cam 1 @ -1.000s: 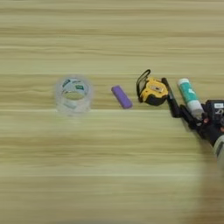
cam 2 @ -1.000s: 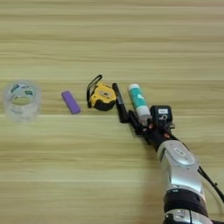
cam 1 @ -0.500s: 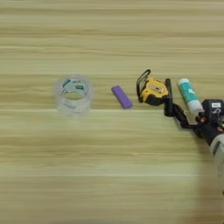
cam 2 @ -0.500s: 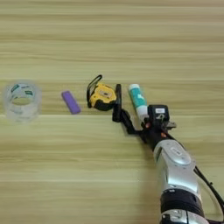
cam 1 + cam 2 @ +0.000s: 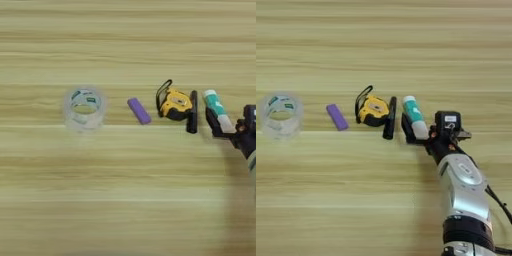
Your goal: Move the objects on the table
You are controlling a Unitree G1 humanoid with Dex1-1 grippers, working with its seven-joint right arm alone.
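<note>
The objects lie in a row across the wooden table [image 5: 384,45]. From left to right they are a clear tape roll [image 5: 281,115], a short purple cylinder [image 5: 337,116], a yellow-black tape measure [image 5: 372,110], a black marker [image 5: 390,117] and a white-teal glue stick [image 5: 414,114]. My right gripper [image 5: 425,134] comes in from the bottom right on its silver forearm. It is open. One black finger [image 5: 406,127] sits between the marker and the glue stick, and the other side lies right of the glue stick. The glue stick's near end lies between the fingers.
The marker lies close against the tape measure's right side, a narrow gap from my left finger. Bare wood stretches behind the row and in front of it on the left.
The gripper has slid away from the marker's near end to the glue stick, now straddling that stick's near end. The tape roll, purple cylinder and tape measure have stayed put.
</note>
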